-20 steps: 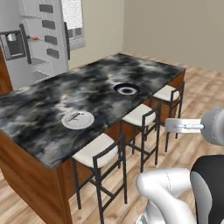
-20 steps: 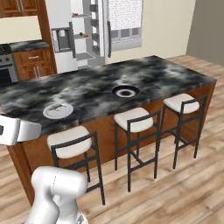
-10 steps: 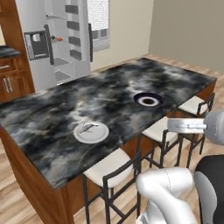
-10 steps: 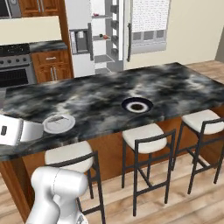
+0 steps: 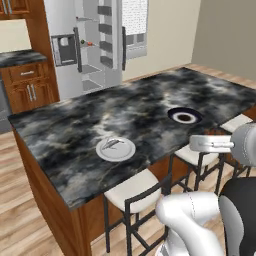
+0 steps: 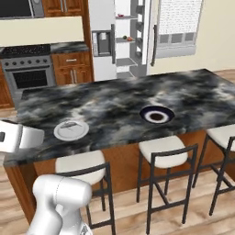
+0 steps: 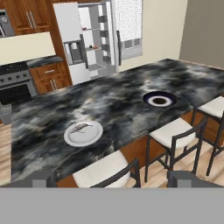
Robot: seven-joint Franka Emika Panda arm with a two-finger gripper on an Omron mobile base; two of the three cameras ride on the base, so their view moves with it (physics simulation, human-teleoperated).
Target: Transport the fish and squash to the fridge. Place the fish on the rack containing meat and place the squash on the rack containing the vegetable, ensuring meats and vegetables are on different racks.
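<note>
The fish (image 5: 114, 145) (image 7: 81, 127) is small and grey and lies on a round pale plate (image 5: 126, 151) (image 6: 71, 130) near the island's front edge. Farther right stands a dark-blue plate with a white ring inside its dark rim (image 5: 184, 116) (image 6: 156, 114) (image 7: 159, 99). A small brownish round lump at its middle looks like the squash (image 6: 156, 117). The fridge (image 5: 95, 45) (image 6: 128, 36) (image 7: 94, 39) stands behind the island with its doors open and pale shelves showing. My gripper (image 7: 113, 179) is open, held back from the island above the stools, and holds nothing.
The dark marble island (image 5: 75, 125) lies between me and the fridge. Stools with pale seats (image 5: 135, 189) (image 6: 165, 146) line its near side. A stove (image 6: 27, 75) and wooden cabinets (image 5: 30, 85) stand to the left of the fridge.
The whole picture has shifted, so the base has driven. The island and fridge now sit farther right and closer. The plates have not moved on the counter, and the gripper stays open.
</note>
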